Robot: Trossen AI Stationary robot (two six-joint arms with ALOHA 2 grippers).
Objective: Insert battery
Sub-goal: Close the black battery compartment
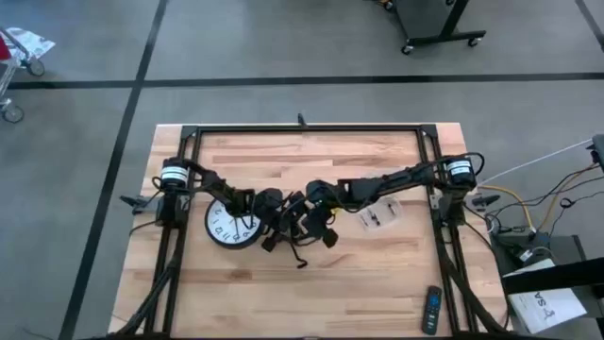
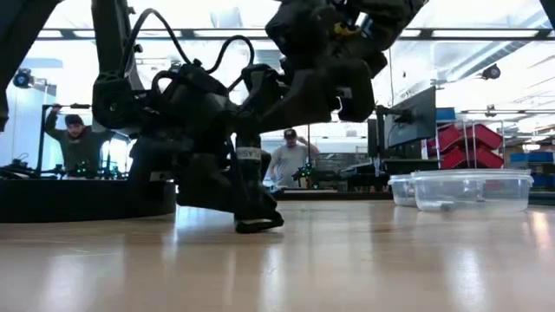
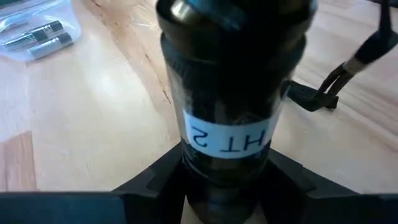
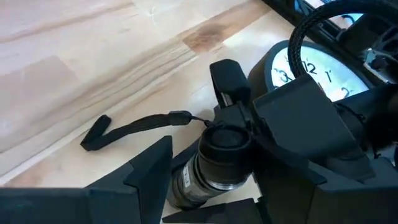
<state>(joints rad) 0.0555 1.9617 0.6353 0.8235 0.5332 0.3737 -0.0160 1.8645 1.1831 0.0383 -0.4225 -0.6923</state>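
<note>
Flashlight (image 4: 205, 165), a dark cylinder with an "HT 2" label, sat near table centre, about 3 o'clock of the clock (image 1: 229, 225). Left gripper (image 3: 227, 180) was clamped around its barrel at the label; right gripper (image 4: 211, 180) straddled the capped end, fingers spread, holding nothing I could see. Body looked rigid, smooth, likely slippery, so grip mid-barrel. Wrist strap (image 4: 127, 127) was limp and could snag. Batteries (image 3: 40, 37), small and light, lay in the clear container (image 1: 380, 217) at 3 o'clock of the flashlight; best pinched across the middle.

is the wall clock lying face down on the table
No, the round white wall clock lies face up on the wooden table, its black numerals showing in the high view beside the left claw.
</note>
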